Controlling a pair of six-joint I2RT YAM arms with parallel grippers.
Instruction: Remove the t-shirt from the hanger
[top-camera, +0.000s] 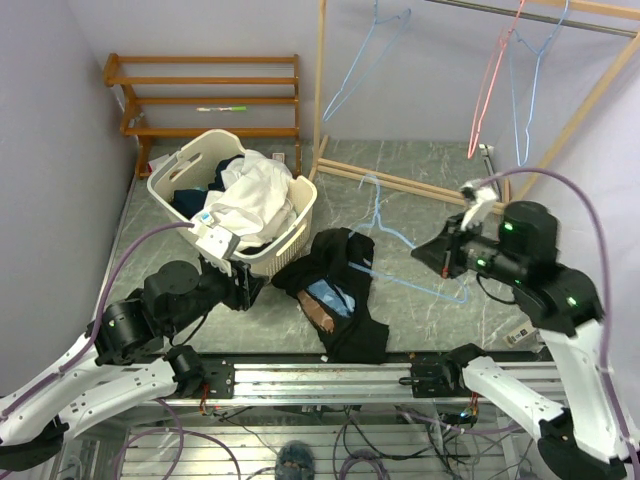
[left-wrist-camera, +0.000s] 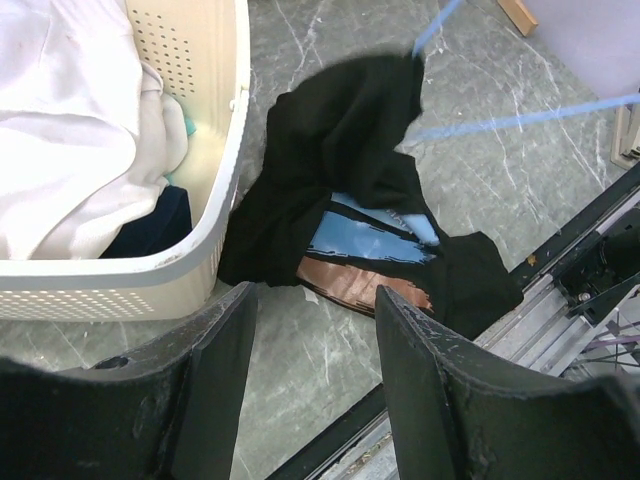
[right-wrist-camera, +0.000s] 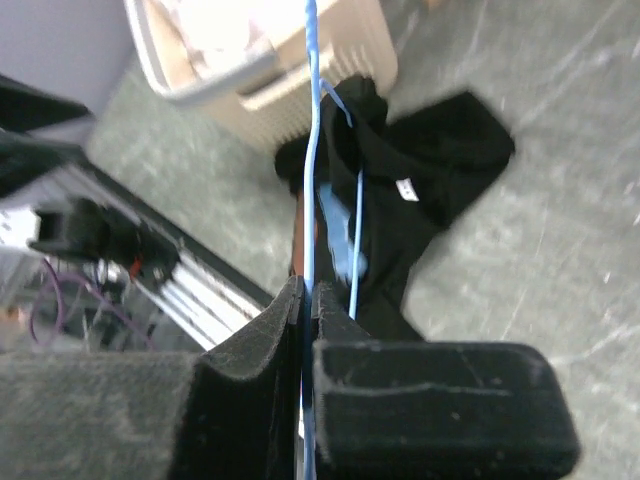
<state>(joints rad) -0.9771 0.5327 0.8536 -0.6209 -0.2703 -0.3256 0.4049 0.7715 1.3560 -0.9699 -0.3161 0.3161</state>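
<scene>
While the left gripper hovers with fingers spread and nothing between them, the right gripper, at the right, is pressed together on the thin wire of the blue hanger. Past the metal rail at the near edge, the black t-shirt lies crumpled mid-table, a blue and brown print showing. One end of the hanger runs into its folds and is hidden there; how much stays inside cannot be told. Just left, against the shirt's edge, stands the laundry basket, heaped with a white garment. Farther off are a wooden shelf and a clothes rack carrying a red hanger.
</scene>
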